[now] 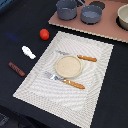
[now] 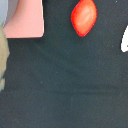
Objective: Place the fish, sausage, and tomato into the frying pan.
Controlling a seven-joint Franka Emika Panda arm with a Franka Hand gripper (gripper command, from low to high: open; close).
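Red and glossy, the tomato (image 1: pixel 44 34) sits on the dark tabletop (image 1: pixel 20 15) toward the exterior view's left, just off the far-left corner of the striped placemat (image 1: pixel 95 75). The white fish (image 1: pixel 28 52) lies nearer the camera, beside the mat's left edge, and the dark sausage (image 1: pixel 16 69) lies nearer again, almost touching the mat. All three are far from the frying pan (image 1: pixel 91 14), which rests on the pinkish board (image 1: pixel 107 30) at the far right, next to the taller pot (image 1: pixel 66 9); a pale bowl (image 1: pixel 123 17) stands at the board's right end. By my reading nothing has been delivered yet: the pan appears to hold none of the three items, so all three transfers remain.

On the mat, a tan plate (image 1: pixel 68 66) sits between a knife (image 1: pixel 80 57) and a fork (image 1: pixel 65 80), both with orange-brown handles.

Only the exterior view gives this whole layout, yet it shows no arm. Only the wrist view shows the tomato (image 2: pixel 83 17) close up, with a sliver of the fish (image 2: pixel 124 42) and a pink corner that may be the board (image 2: pixel 25 20). Neither picture shows the gripper's fingers, so I cannot tell whether they are spread or pressed together.
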